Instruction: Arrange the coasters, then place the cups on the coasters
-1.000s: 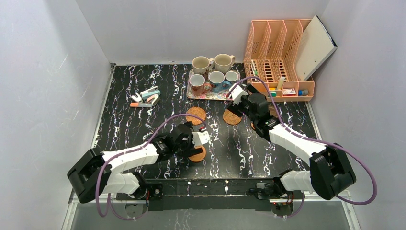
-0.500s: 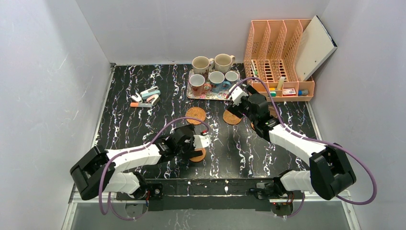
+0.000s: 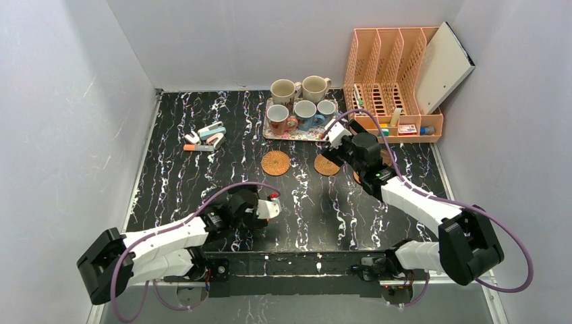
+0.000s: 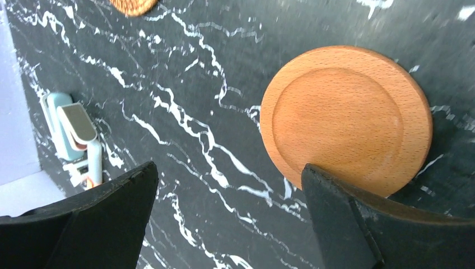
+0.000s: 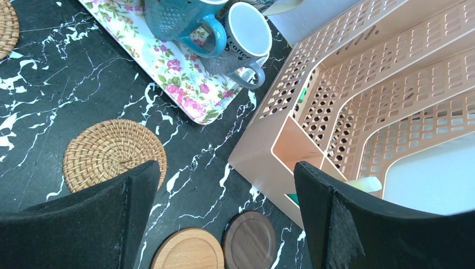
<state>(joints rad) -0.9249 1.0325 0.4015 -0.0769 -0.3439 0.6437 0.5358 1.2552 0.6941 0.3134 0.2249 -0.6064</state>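
A smooth orange-brown coaster [image 4: 346,120] lies flat on the black marble table, its near edge under the right finger [image 4: 358,224] of my open left gripper [image 4: 229,218]; nothing sits between the jaws. From above, this gripper [image 3: 268,208] hides that coaster. Two woven coasters [image 3: 275,163] [image 3: 326,165] lie mid-table. My right gripper [image 5: 224,218] hangs open above the right woven coaster [image 5: 115,154], another smooth coaster [image 5: 187,249] and a dark wood coaster [image 5: 250,241]. Several cups [image 3: 305,113] stand on and behind the floral tray [image 3: 270,133].
A peach file organizer [image 3: 391,81] with a white board [image 3: 442,67] leaning in it stands at the back right, close to my right gripper [image 3: 335,138]. Staplers and markers [image 3: 206,138] lie at the left. Grey walls close in the table on three sides.
My left arm has drawn back toward the near-left, and its gripper now covers the smooth coaster that showed beside it in the top view. The right arm has barely moved.
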